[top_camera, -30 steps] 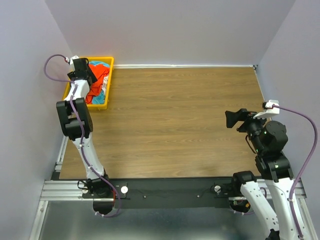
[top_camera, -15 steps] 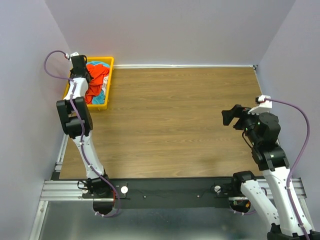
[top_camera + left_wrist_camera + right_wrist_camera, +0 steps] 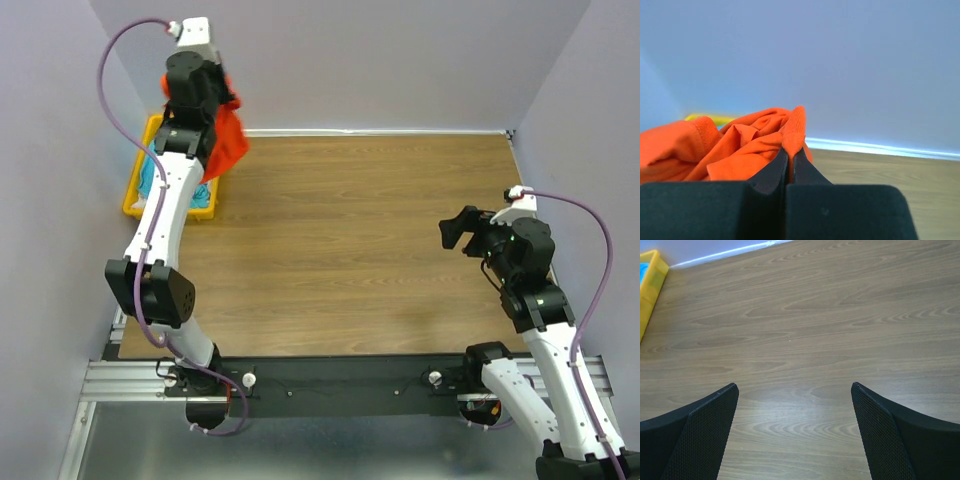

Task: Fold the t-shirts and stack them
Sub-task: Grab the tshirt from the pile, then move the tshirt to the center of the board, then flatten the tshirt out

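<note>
A bright orange-red t-shirt (image 3: 230,140) hangs in the air over the right rim of the yellow bin (image 3: 134,196), at the table's far left corner. My left gripper (image 3: 216,98) is raised high and shut on a ribbed edge of this shirt. In the left wrist view the cloth (image 3: 740,145) bunches to the left of the closed left gripper (image 3: 791,151). A teal-blue t-shirt (image 3: 152,176) lies in the bin. At the right of the table my right gripper (image 3: 452,232) hovers open over bare wood, with nothing between its fingers (image 3: 700,430).
The brown wooden table (image 3: 360,240) stretches between the two arms. The yellow bin's corner (image 3: 652,281) shows at the far left of the right wrist view. Purple walls close in behind and on both sides.
My left gripper closed on the orange-red t-shirt inside the bin, then rose steeply and pulled it up and rightwards out of the bin. The right arm shifted slightly left and stayed open.
</note>
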Controlling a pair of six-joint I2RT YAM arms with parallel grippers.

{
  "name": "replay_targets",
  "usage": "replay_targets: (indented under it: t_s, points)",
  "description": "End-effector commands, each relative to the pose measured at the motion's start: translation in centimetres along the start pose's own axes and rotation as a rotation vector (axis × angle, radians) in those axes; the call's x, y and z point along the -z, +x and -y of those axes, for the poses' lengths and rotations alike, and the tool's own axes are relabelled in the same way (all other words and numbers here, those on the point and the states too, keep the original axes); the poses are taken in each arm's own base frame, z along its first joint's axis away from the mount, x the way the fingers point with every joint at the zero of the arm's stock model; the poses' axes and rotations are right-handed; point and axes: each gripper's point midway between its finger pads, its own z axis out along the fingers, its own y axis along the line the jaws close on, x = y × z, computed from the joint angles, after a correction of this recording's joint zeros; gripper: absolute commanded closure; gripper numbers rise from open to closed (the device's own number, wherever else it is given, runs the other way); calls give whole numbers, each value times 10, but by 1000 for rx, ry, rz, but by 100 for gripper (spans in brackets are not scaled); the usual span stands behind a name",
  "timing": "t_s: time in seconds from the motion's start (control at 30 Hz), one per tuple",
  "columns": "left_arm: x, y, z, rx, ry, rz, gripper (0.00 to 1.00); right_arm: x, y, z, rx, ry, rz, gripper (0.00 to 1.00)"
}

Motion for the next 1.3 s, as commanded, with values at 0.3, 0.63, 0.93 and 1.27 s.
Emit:
replay_targets:
  t_s: [0.3, 0.63, 0.93, 1.27]
  points:
    - [148, -72, 209, 49, 708, 164, 75, 16, -25, -16, 29, -68, 61, 0]
    - [127, 91, 132, 41, 385, -106, 27, 9, -9, -18, 43, -92, 10, 0]
    - [151, 130, 97, 70, 268, -227, 11, -22, 46, -7, -29, -50, -185, 0]
    - [160, 159, 55, -7, 94, -313, 9, -78, 125, 10, -119, 65, -542, 4]
